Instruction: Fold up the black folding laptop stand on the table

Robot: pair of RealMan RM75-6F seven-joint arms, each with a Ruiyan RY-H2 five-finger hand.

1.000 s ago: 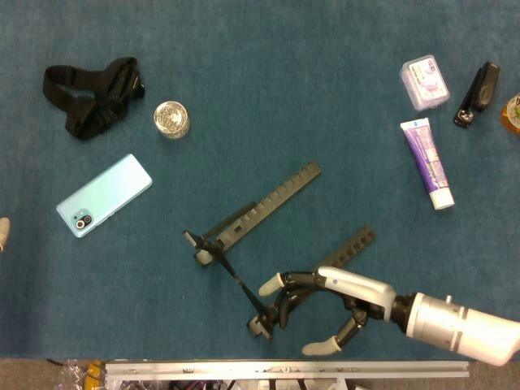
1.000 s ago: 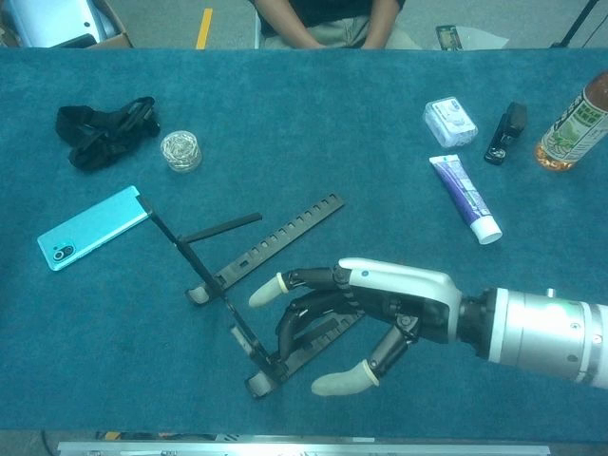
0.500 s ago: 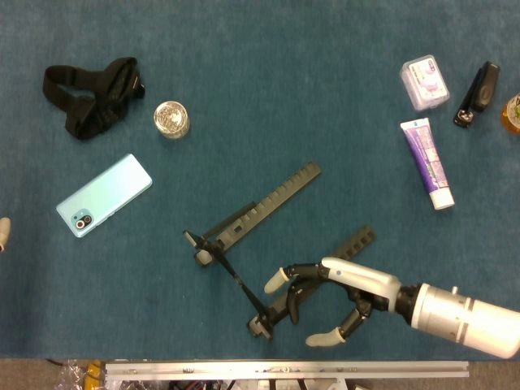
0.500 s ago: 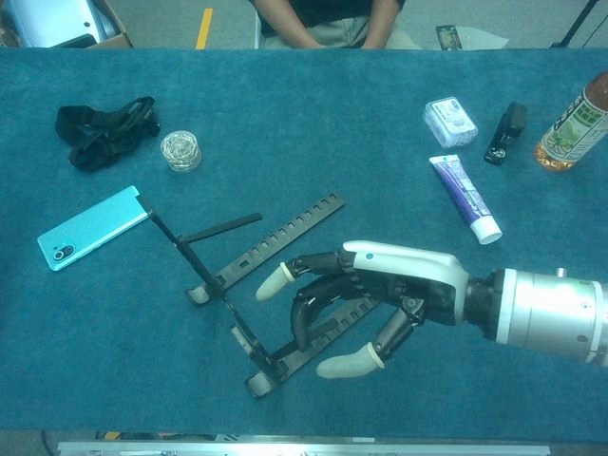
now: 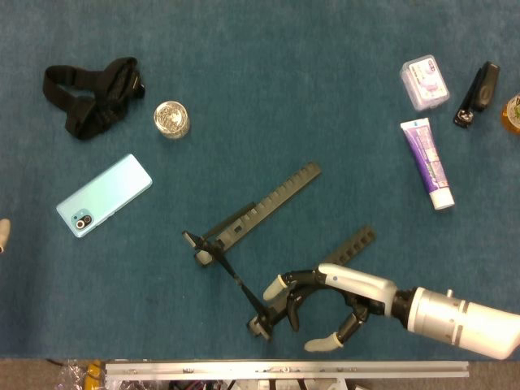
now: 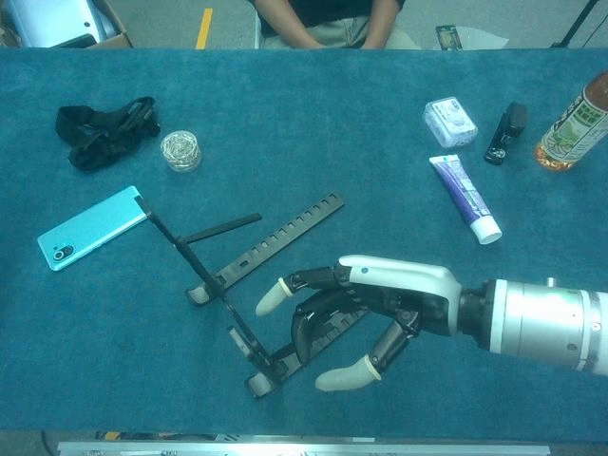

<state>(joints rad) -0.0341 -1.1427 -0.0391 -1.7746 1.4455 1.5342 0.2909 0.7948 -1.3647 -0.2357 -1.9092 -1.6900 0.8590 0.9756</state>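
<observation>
Where robot hand (image 6: pixel 366 318) reaches: laptop stand (image 6: pixel 271 261).

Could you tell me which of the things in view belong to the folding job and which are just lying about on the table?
Part of the job:
- black folding laptop stand, still spread open
- right hand, fingers curled over the stand's near rail

Just lying about:
- black strap
- small jar
- phone
- tube
- clear box
- stapler
- bottle
</observation>
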